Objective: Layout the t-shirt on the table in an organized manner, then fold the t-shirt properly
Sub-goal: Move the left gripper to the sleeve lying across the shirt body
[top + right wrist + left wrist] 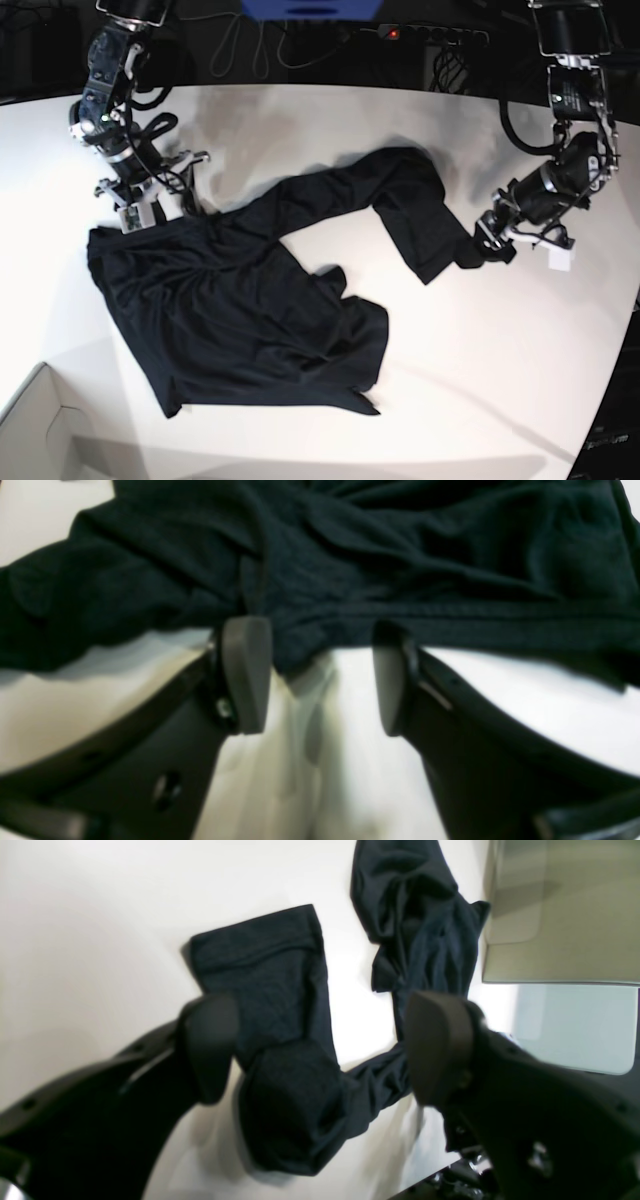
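The black t-shirt lies crumpled on the white table, its body at the left and one long sleeve stretching right. My left gripper sits at that sleeve's end. In the left wrist view the left gripper is open, with a bunched fold of the t-shirt lying loose between the wide-apart fingers. My right gripper is at the shirt's upper left corner. In the right wrist view the right gripper stands open, the t-shirt hem resting at its fingertips.
A pale cardboard box corner pokes in at the table's front left. Cables and a power strip run along the dark back edge. The table's curved edge falls away at the far right.
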Robot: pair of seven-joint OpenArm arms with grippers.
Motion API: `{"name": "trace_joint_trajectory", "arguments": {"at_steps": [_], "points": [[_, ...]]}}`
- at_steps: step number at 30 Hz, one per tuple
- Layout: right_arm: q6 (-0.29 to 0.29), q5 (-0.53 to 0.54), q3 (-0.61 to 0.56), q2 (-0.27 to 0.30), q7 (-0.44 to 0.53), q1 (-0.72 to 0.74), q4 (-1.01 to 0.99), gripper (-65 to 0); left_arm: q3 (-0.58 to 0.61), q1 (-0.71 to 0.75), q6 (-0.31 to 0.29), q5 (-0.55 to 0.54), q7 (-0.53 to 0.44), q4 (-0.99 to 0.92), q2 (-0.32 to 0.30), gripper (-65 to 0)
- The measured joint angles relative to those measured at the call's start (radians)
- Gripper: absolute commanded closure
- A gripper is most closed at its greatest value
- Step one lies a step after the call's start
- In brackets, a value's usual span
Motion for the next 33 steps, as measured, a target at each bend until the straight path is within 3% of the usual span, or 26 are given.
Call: {"name": "trace_joint_trajectory", "arguments": {"at_steps": [11, 21, 26, 33], "points": [[0.000, 0.000, -0.070, 0.000, -0.003, -0.002, -0.005, -34.8, 0.006, -0.055, 0.000, 0.001, 0.000, -0.084, 0.006, -50.8], [0.000, -0.002, -0.070, 0.004, 0.001, 0.045, -0.076, -17.2, 0.006, -0.083, -0.001, 0.000, -0.003, -0.091, 0.006, -50.8], [0.000, -0.003, -0.067, 0.030, -0.003, 0.038, -0.080, -0.6, 0.006, -0.098, -0.001, 0.000, -0.060, -0.118, 0.008, -50.8], [0.002, 0.000, 0.056, 0.061, -0.004, -0.018, -0.005, 0.0, 0.006, -0.115, 0.000, 0.004, -0.071, -0.175, 0.009, -50.5]]}}
